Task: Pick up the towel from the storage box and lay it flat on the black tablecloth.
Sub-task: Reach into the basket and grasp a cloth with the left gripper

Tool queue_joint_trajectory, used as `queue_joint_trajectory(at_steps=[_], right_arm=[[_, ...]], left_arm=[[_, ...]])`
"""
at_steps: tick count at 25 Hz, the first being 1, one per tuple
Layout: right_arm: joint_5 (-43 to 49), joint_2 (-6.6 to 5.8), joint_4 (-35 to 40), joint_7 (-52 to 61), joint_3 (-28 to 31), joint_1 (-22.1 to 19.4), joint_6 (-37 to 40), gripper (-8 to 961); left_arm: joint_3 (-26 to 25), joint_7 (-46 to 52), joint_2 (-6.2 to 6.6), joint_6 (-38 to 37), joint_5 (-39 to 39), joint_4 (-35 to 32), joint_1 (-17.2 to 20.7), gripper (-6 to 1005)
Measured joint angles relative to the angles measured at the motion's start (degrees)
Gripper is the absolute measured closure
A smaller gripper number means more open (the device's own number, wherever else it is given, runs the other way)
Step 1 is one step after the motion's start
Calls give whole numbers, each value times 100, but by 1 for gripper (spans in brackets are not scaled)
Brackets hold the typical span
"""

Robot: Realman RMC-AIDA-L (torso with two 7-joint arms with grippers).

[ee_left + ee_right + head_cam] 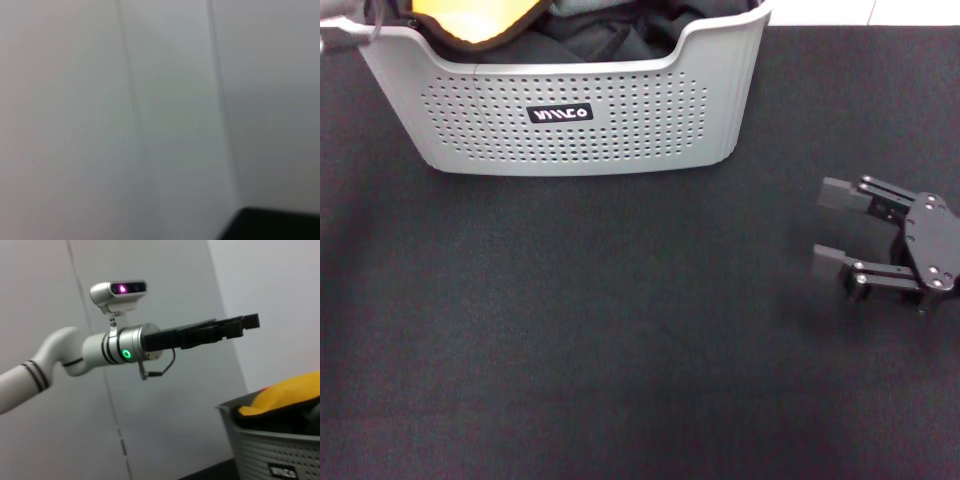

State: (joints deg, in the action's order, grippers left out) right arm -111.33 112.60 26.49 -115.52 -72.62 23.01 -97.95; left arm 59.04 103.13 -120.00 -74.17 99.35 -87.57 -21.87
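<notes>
The towel (pixel 475 18) lies bunched in the storage box (pixel 580 140), yellow-orange face up, at the box's far left; it also shows in the right wrist view (pixel 285 395) above the box rim (pixel 250 412). The black tablecloth (pixel 570 330) covers the table. My right gripper (pixel 835 226) is open and empty, low over the cloth to the right of the box. My left gripper (pixel 250 321) shows in the right wrist view, held level in the air, higher than the box and to its side.
Black and grey garments (pixel 610 35) fill the rest of the box. A white wall (pixel 150 100) fills the left wrist view. A white strip (pixel 860 10) edges the cloth beyond the box on the right.
</notes>
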Motion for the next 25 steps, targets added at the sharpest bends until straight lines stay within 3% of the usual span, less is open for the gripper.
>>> queue_joint_trajectory(at_steps=[4,8,9,12,15,25], right_arm=[[25,37,-66,-60,108,-139,-1,82],[-8,40,-93,-138,123,-277,-6,82],[-9,41,-108,-153,133,-287,-6,82],[7,42,-153,-184,192,-302,-2,82],[16,38,-192,-210,203,-296,5,82],[32,45,-208,-243,204,-239,65,82]], left_arm=[[717,485,-13,1062,1182,-614,21,196],[1896,1398,-23,2070,2991,-1221,154,234],[2290,1835,-27,2272,3799,-1407,210,233],[3339,3040,-26,2442,5754,-1754,282,231],[3688,3435,-21,2399,6759,-1811,325,230],[3535,3244,-11,2434,6573,-1442,423,236]])
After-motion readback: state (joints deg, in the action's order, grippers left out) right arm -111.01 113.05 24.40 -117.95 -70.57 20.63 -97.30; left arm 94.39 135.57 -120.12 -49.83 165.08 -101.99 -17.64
